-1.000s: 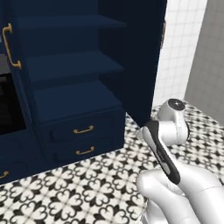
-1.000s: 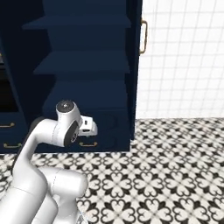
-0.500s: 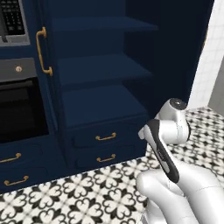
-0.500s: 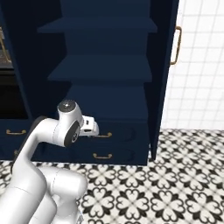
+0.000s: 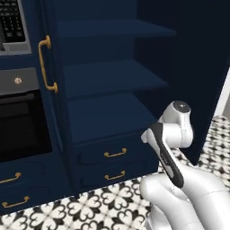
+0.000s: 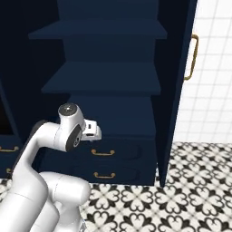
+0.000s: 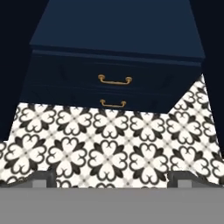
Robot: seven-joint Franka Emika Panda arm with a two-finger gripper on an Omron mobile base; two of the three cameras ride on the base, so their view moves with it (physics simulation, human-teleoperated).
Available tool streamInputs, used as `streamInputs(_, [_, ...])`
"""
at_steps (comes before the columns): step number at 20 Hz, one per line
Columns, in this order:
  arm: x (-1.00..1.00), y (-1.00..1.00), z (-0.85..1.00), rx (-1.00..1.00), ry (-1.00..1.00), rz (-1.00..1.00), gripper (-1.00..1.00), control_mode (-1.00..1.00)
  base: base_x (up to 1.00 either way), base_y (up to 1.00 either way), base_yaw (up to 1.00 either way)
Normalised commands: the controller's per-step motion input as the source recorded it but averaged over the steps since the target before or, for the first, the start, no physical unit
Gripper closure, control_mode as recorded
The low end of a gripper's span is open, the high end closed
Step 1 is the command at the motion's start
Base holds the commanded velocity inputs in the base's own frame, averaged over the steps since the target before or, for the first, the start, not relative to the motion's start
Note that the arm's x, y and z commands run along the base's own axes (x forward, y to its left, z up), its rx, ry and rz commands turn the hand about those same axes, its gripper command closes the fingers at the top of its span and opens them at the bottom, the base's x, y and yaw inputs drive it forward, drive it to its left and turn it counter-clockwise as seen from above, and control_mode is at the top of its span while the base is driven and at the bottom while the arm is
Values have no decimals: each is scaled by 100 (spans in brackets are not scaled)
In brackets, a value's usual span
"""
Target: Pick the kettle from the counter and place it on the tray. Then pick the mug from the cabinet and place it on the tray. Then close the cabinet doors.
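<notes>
- Left base view: the cabinet (image 5: 112,90) stands open, tall and navy blue, its three inner shelves bare. Two drawers (image 5: 114,155) with brass handles sit below, toward 6 o'clock. One of the cabinet doors (image 5: 49,90) is swung out at 9 o'clock, showing a curved brass handle. Beyond it, at 9 to 10 o'clock, is a black-fronted oven unit (image 5: 18,130). The floor (image 5: 103,204) is tiled in a black-and-white flower pattern. The white arm (image 5: 173,139) rises at 4 o'clock.
- Right base view: the same cabinet fills the middle. The other door (image 6: 179,81) hangs open at 2 o'clock, handle outward, against a white tiled wall (image 6: 213,77).
- Hand view: the gripper (image 7: 112,177) looks down at the patterned floor, its fingertips (image 7: 43,177) far apart with nothing between them. The two drawers lie at 12 o'clock.
</notes>
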Motion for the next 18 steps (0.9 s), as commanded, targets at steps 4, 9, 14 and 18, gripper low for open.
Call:
streamInputs(4, [0, 0, 0, 0, 0, 0, -100, 100, 60, -19, 9])
streamInputs(9, [0, 0, 0, 0, 0, 0, -100, 100, 53, -37, 9])
streamInputs(14, [0, 0, 0, 0, 0, 0, -100, 100, 14, -49, 23])
streamInputs(18, [0, 0, 0, 0, 0, 0, -100, 100, 14, -27, 31])
